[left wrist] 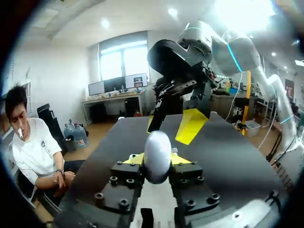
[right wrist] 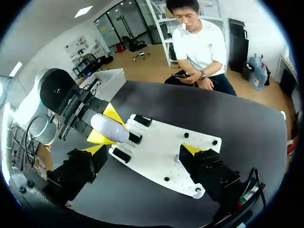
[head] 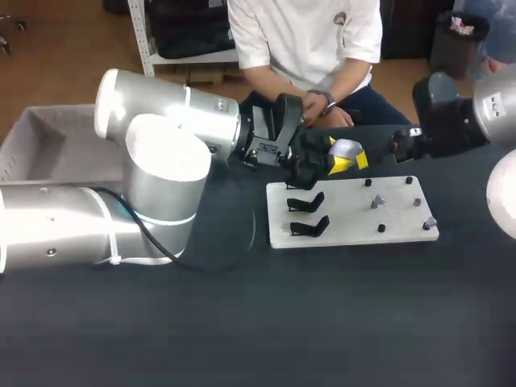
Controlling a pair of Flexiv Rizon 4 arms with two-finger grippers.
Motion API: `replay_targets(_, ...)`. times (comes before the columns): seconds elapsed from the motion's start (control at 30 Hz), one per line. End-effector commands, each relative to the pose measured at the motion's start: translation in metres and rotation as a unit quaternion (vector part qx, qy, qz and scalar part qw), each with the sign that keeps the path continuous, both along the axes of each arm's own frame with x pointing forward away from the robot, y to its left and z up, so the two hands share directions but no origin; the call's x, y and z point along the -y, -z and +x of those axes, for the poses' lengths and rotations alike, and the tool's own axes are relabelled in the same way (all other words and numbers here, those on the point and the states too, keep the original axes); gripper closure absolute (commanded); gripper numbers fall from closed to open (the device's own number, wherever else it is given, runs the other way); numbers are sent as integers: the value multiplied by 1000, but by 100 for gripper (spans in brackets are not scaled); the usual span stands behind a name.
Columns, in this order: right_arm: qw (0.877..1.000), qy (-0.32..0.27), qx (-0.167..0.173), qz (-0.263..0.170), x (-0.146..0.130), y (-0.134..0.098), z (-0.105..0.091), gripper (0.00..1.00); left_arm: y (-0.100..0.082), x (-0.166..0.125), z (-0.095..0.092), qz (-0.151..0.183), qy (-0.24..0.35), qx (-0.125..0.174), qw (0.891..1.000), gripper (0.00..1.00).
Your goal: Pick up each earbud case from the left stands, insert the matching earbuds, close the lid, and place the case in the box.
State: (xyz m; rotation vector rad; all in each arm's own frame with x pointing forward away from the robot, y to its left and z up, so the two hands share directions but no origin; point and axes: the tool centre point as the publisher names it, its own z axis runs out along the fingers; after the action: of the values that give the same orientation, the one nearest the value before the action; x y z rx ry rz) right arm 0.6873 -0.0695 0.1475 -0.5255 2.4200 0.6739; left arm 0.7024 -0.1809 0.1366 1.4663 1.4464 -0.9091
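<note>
The grey box (head: pixel 28 141) sits at the table's far left. Its near and right parts are hidden behind the left arm (head: pixel 161 161), so what lies in it cannot be made out.

The left arm reaches across to the white board (head: pixel 355 219). The left gripper (left wrist: pixel 157 161) is clamped on the earbud case (left wrist: pixel 157 151), one yellow tip pressed to each side. The case is held off the table, above the board's far left corner. It shows as one smooth pale pebble shape (its lid seam is too faint to tell in any view).

On the board's left part stand the black stands (head: pixel 306 201). Two show bare from the head camera, and the gripper covers the spot behind them. The right wrist view shows three stands, the middle one partly behind the case.

On the board's right part are black pegs (head: pixel 409 181) and two small grey pieces (head: pixel 376 201), too small to identify.

The right gripper (right wrist: pixel 142 149) hangs beside the board's far right corner. Its fingers are spread wide with nothing between them. In the head view the arm behind it runs off the right edge.
</note>
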Motion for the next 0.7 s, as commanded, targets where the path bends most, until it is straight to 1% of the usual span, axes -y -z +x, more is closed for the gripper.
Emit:
replay_targets(0.03,1000,-11,-3,8,-3,3,9,0,1,2,2,0,4,-2,1000,100)
replay_targets(0.3,1000,-5,1,7,0,1,11,0,2,0,-6,-7,12,-6,1000,100)
replay_targets(0.47,1000,-1,10,3,3,-5,11,0,4,-4,-12,-21,16,-19,999,100)
replay_targets(0.53,1000,1,17,-8,5,-9,10,0,4,-7,-15,-33,18,-25,999,100)
replay_targets(0.6,999,13,22,-30,11,-13,8,0,1,-11,-19,-50,18,-30,998,100)
replay_targets(0.67,998,24,29,-46,16,-16,6,0,-3,-16,-21,-73,19,-35,997,100)
replay_targets(0.7,997,17,43,-58,21,-17,4,0,-7,-19,-23,-87,21,-37,995,100)
